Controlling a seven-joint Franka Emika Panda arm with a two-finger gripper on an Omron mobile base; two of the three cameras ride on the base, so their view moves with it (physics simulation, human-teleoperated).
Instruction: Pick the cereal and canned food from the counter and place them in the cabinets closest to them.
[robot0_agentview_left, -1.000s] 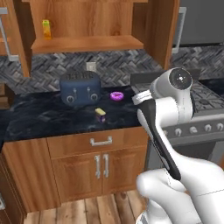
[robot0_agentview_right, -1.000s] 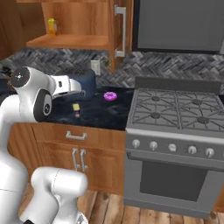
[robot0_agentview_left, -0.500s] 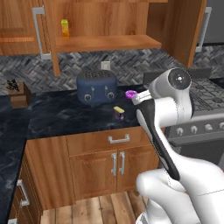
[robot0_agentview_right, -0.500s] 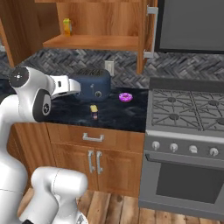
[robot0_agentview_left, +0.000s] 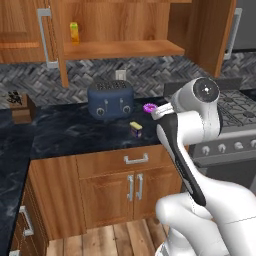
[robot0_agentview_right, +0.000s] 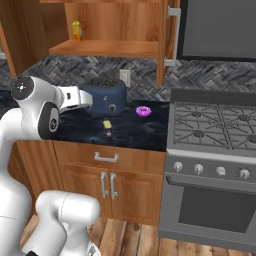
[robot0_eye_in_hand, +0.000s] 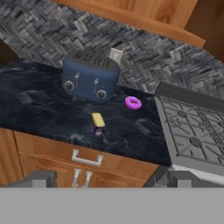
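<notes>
The canned food (robot0_agentview_left: 135, 128) (robot0_agentview_right: 107, 127) (robot0_eye_in_hand: 97, 124) is a small dark blue can with a yellow top. It stands on the black marbled counter (robot0_agentview_left: 75, 132) (robot0_agentview_right: 135, 132) (robot0_eye_in_hand: 35, 109) in front of the toaster. My gripper (robot0_eye_in_hand: 107, 180) (robot0_agentview_right: 86, 100) hangs in front of the counter, well short of the can. It is open, with nothing between its fingertips (robot0_eye_in_hand: 40, 179). Above the counter the wooden cabinets (robot0_agentview_left: 120, 49) (robot0_agentview_right: 105, 47) stand with doors open. The cereal is out of view.
A blue toaster (robot0_agentview_left: 110, 99) (robot0_agentview_right: 106, 95) (robot0_eye_in_hand: 89, 75) stands at the back of the counter, and a purple donut (robot0_agentview_left: 149, 107) (robot0_agentview_right: 143, 111) (robot0_eye_in_hand: 133, 103) lies to its right. A slim yellow container (robot0_agentview_left: 74, 32) (robot0_agentview_right: 76, 30) sits on the cabinet shelf. The stove (robot0_agentview_right: 215, 125) (robot0_eye_in_hand: 192, 127) adjoins on the right, a knife block (robot0_agentview_left: 17, 102) on the left.
The whole picture has slid to the right since a second ago, so the base has driven. The arm keeps its pose and the gripper stays open. Nothing on the counter has moved.
</notes>
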